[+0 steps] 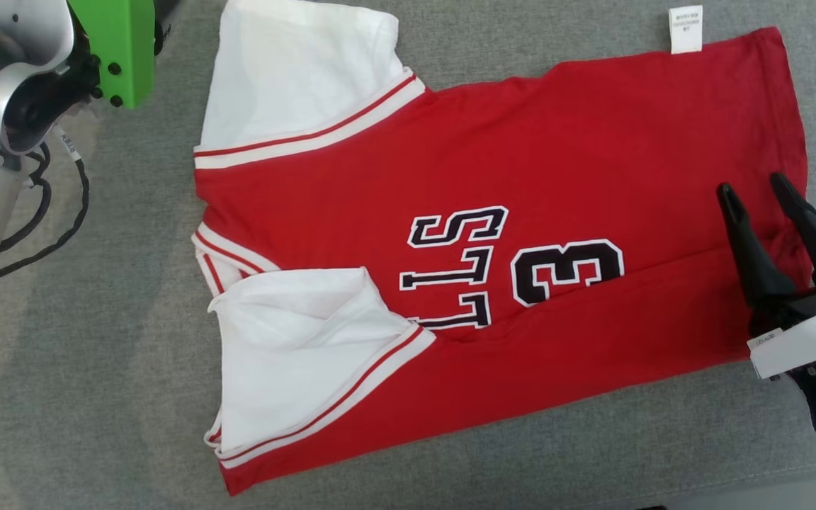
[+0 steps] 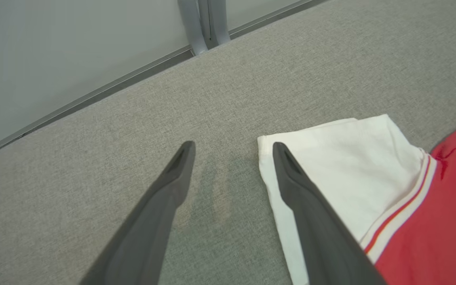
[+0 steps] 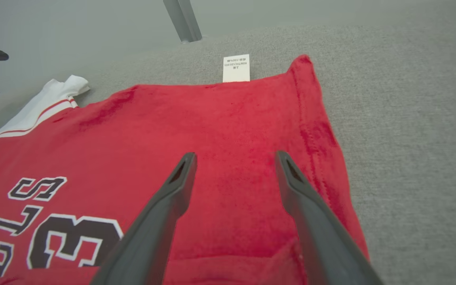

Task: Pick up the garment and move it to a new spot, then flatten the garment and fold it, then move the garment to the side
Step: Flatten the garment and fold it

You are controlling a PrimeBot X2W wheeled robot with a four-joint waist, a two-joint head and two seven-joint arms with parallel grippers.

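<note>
Lying flat on the grey desk (image 1: 96,389), long axis left to right with its hem (image 1: 794,127) at the right, the garment (image 1: 521,177) has the right tool (image 1: 754,184) spread and empty over that hem, the left tool (image 2: 234,145) likewise spread just beside the far white sleeve (image 2: 331,158).

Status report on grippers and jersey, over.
Left gripper open beside the white sleeve. Right gripper open above the hem. Jersey flat on grey surface, near edge folded in. Nothing blocking.
</note>
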